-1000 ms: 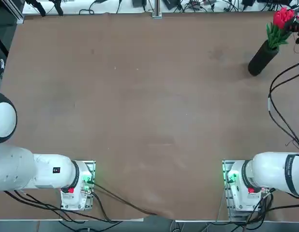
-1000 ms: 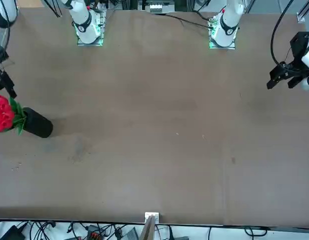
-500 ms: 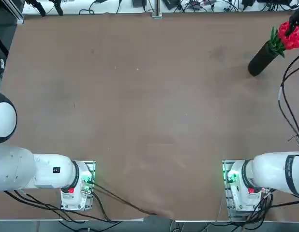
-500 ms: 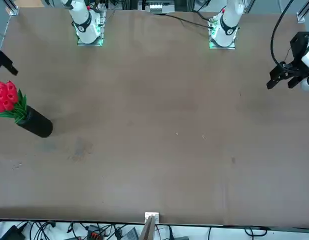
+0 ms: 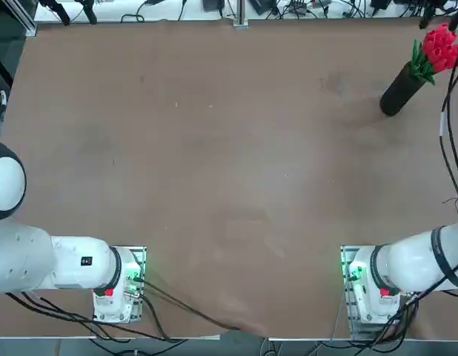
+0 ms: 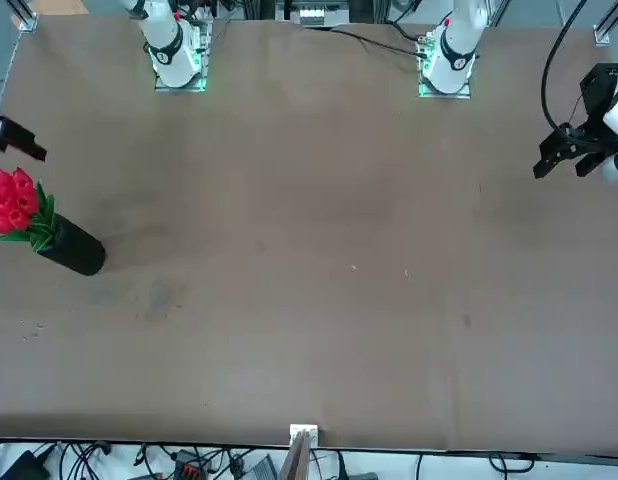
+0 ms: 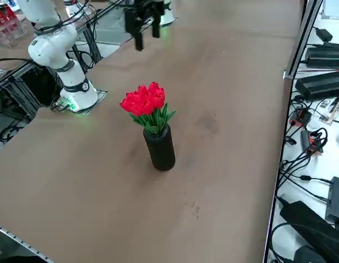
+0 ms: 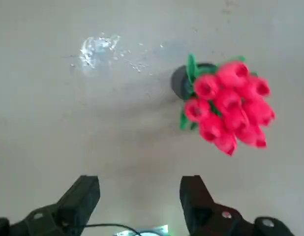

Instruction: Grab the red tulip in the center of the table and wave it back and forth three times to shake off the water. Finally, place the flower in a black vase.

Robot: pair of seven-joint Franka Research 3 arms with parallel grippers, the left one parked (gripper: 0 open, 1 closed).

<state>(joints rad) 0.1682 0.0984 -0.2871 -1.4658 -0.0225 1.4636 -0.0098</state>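
The red tulip (image 7: 143,101) stands in the black vase (image 7: 160,148), its red heads and green leaves sticking out of the mouth. The vase is upright on the brown table (image 7: 230,82), near the far right corner in the top view, where the tulip (image 5: 440,48) and vase (image 5: 402,89) lean toward the edge. My right gripper (image 7: 146,30) hangs open and empty above the table, apart from the flowers. In the wrist view the gripper (image 8: 137,194) holds nothing, with the tulip (image 8: 230,105) and the vase mouth (image 8: 184,81) well beyond its fingertips.
Cables and black power units (image 7: 317,82) lie off the table edge close to the vase. A pale smear (image 8: 98,46) marks the tabletop near the vase. The right arm's base (image 5: 377,285) sits at the near edge.
My right gripper has drawn up and away from the tulip heads, staying open. The tulip has swung from a low lean to a more upright stand in the vase.
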